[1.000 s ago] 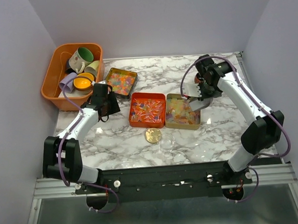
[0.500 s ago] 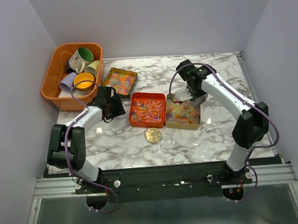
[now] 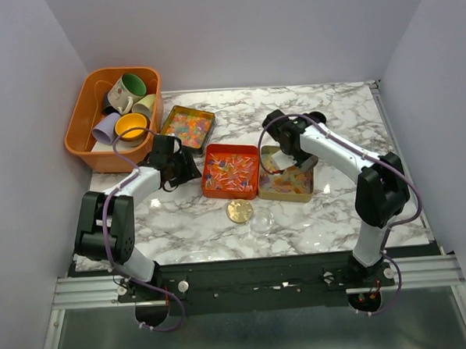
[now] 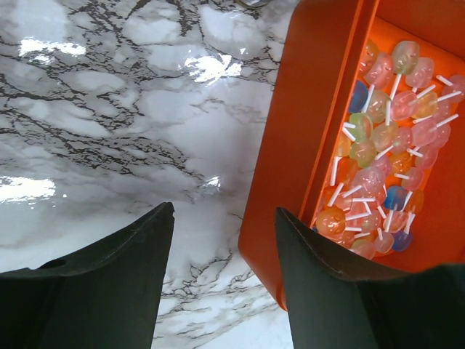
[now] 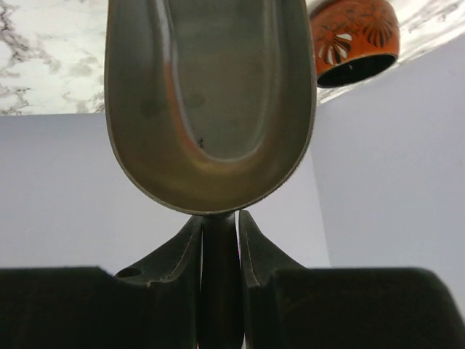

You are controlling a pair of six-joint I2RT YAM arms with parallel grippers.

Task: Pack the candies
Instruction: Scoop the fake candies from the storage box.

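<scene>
Candies fill three open tins: stick candies (image 3: 233, 170) in the orange tin (image 3: 206, 177), yellow and orange ones (image 3: 292, 179) in the gold tin (image 3: 285, 197), and mixed ones (image 3: 190, 128) in the back tin (image 3: 171, 117). My left gripper (image 3: 182, 168) (image 4: 224, 211) is open low over the marble. The orange tin's near corner (image 4: 290, 182) sits just in front of its right finger, with candies (image 4: 385, 145) beyond. My right gripper (image 3: 282, 144) (image 5: 219, 218) is shut on the handle of a metal scoop (image 5: 211, 102). The scoop looks empty and hangs over the gold tin's back right part.
An orange bin (image 3: 78, 128) with several mugs stands at the back left. A flat gold disc (image 3: 239, 212) and a clear round piece (image 3: 263, 221) lie in front of the tins. An orange patterned bowl (image 5: 356, 36) shows in the right wrist view.
My right arm has swung left with the scoop, from the gold tin's right side to over its back right part. The left gripper has edged right, closer to the orange tin.
</scene>
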